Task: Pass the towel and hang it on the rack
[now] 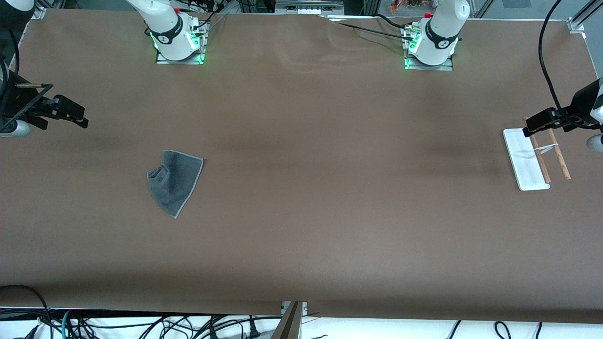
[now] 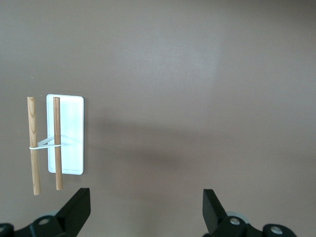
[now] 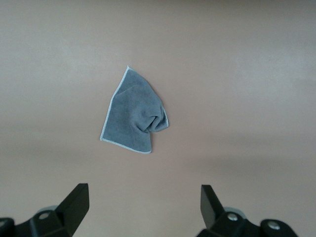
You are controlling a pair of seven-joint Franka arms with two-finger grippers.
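Note:
The towel (image 1: 175,181) lies crumpled on the brown table toward the right arm's end, dark grey side up with a lighter stitched edge. It also shows in the right wrist view (image 3: 133,116). The rack (image 1: 525,160) stands at the left arm's end on a flat white base, with two brown rods (image 1: 558,153) joined by a white crosspiece. It also shows in the left wrist view (image 2: 71,128). My right gripper (image 1: 77,115) (image 3: 144,205) is open and empty, up over bare table, apart from the towel. My left gripper (image 1: 534,125) (image 2: 146,207) is open and empty, up over the rack's end.
The brown table (image 1: 301,212) stretches wide between towel and rack. The arm bases (image 1: 179,42) (image 1: 431,47) stand along the edge farthest from the front camera. Cables hang below the table's near edge (image 1: 188,325), and a black cable (image 1: 549,70) runs down to the left arm.

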